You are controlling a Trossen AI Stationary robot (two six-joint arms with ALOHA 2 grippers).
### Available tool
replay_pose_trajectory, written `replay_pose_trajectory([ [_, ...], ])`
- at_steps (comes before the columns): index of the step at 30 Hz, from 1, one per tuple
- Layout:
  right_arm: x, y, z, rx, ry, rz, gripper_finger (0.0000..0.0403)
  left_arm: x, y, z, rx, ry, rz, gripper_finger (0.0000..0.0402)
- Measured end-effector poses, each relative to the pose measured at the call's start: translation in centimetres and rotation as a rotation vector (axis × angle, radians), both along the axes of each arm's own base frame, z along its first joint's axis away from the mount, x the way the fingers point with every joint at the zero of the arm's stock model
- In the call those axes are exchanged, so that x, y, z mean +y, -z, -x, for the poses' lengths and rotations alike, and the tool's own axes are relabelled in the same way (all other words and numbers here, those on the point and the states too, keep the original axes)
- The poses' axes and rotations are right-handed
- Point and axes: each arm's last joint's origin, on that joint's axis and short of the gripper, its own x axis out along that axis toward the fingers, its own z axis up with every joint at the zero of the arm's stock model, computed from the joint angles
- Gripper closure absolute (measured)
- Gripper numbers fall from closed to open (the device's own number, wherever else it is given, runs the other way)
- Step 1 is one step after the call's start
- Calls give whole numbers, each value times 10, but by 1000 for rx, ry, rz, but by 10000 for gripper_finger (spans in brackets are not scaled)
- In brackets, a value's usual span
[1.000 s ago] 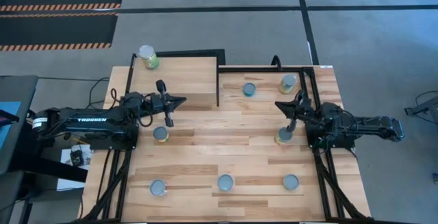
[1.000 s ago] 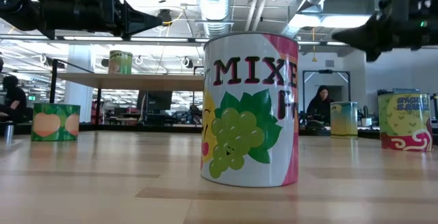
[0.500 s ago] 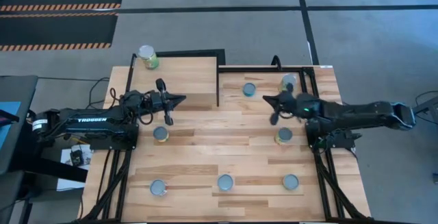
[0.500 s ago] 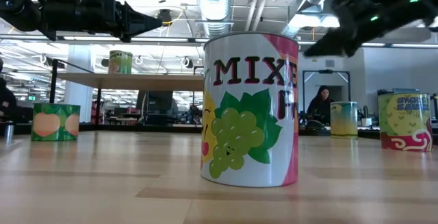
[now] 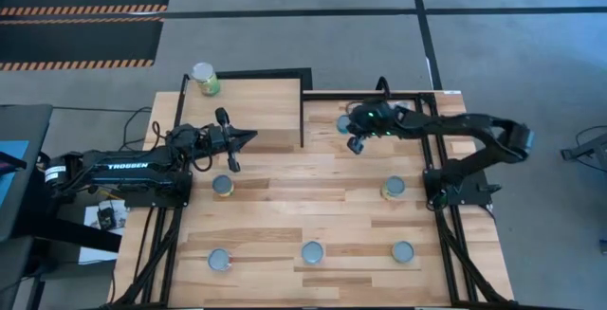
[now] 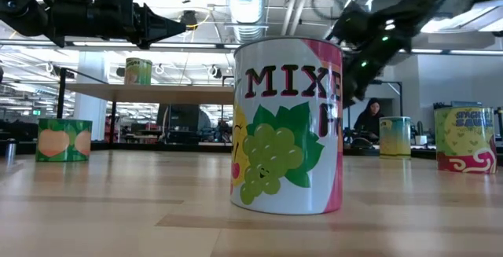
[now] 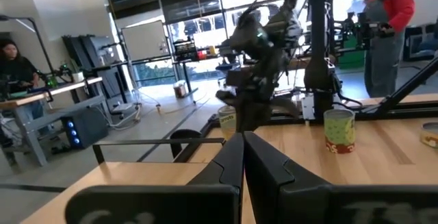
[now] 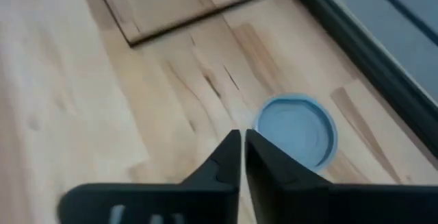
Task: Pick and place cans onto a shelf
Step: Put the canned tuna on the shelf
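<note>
While the right gripper (image 5: pixel 355 143) hangs just beside a blue-topped can (image 5: pixel 344 123) near the shelf (image 5: pixel 270 111) in the high view, the left gripper (image 5: pixel 245 138) waits at the shelf's edge; one green can (image 5: pixel 204 79) already stands on it. From the low view, a mixed-fruit can (image 6: pixel 287 126) sits on the surface (image 6: pixel 118 202). Through the right wrist view, narrow fingers (image 8: pixel 219 162) point at that can's lid (image 8: pixel 295 131). This looks like the approach step: next, I judge, widen, descend and straddle it.

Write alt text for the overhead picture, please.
Seen from above, the right gripper hangs beside a blue-topped can near the shelf, which carries one can. The left gripper waits at the shelf's edge.
</note>
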Motion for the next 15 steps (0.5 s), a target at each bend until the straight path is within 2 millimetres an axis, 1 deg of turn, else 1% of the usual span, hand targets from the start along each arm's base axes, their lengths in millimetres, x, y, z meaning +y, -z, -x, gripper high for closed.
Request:
replay_pose_trajectory([
  [5,-17,8,-23,121,-24,-20,301,0,2,0,23,0,7,400],
  [7,-22,12,-30,179,-11,-19,277,0,3,0,30,0,10,400],
  [10,-28,16,-39,246,-35,-18,246,0,4,0,43,0,13,400],
  [12,-33,20,-43,287,-28,-22,232,0,5,0,50,-1,8,400],
  [15,-40,26,-47,363,14,-2,225,0,6,0,67,-1,7,400],
])
